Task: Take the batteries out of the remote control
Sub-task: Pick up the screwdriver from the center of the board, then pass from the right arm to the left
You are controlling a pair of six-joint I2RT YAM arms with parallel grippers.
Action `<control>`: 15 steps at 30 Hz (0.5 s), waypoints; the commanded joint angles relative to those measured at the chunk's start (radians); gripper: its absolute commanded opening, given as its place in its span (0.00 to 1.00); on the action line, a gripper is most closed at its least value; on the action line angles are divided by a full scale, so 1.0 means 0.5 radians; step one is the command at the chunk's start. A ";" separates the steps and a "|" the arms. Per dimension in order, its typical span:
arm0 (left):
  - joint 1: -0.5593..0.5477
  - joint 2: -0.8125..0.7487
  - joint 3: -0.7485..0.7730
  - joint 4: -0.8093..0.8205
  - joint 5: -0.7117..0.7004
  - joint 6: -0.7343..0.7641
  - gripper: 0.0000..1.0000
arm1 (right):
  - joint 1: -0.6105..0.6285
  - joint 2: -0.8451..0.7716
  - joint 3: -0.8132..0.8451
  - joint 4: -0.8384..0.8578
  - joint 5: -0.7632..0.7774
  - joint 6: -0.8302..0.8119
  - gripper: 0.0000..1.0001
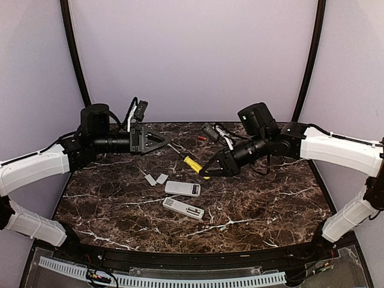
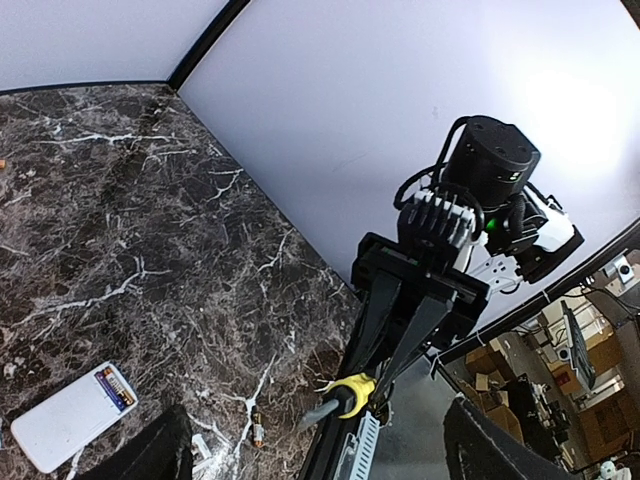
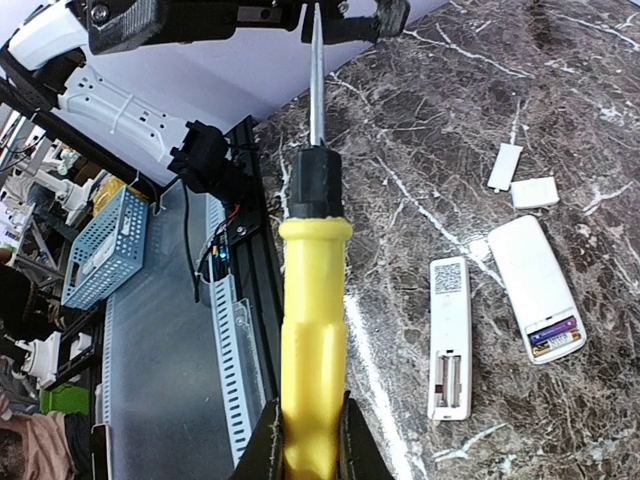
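Two white remotes lie face down mid-table. The wider remote (image 1: 182, 188) (image 3: 535, 280) (image 2: 70, 415) holds coloured batteries (image 3: 555, 333) (image 2: 116, 388) in its open bay. The slimmer remote (image 1: 183, 208) (image 3: 450, 335) shows an empty bay. A small loose battery (image 2: 258, 430) lies on the marble, and a reddish cell (image 1: 201, 138) lies toward the back. My right gripper (image 1: 215, 169) (image 3: 308, 430) (image 2: 375, 380) is shut on a yellow-handled screwdriver (image 1: 195, 164) (image 3: 312, 330) (image 2: 350, 393). Its shaft points at my left gripper (image 1: 165, 141) (image 2: 318, 440), which is open and holds nothing.
Two small grey-white cover plates (image 1: 156, 179) (image 3: 520, 180) lie left of the remotes. A dark camera with cables (image 1: 213, 130) sits on my right wrist. A slotted white cable duct (image 1: 168, 279) runs along the table's near edge.
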 commanded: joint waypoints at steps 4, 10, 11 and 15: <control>0.011 -0.073 -0.050 0.211 0.125 -0.085 0.75 | 0.011 0.016 0.082 -0.077 -0.219 0.013 0.00; 0.011 -0.055 -0.065 0.245 0.216 -0.103 0.57 | 0.011 0.048 0.109 -0.074 -0.285 0.013 0.00; 0.012 -0.050 -0.068 0.246 0.229 -0.105 0.54 | 0.011 0.050 0.110 -0.073 -0.289 0.016 0.00; 0.011 -0.050 -0.078 0.252 0.257 -0.123 0.49 | 0.009 0.049 0.115 -0.065 -0.293 0.022 0.00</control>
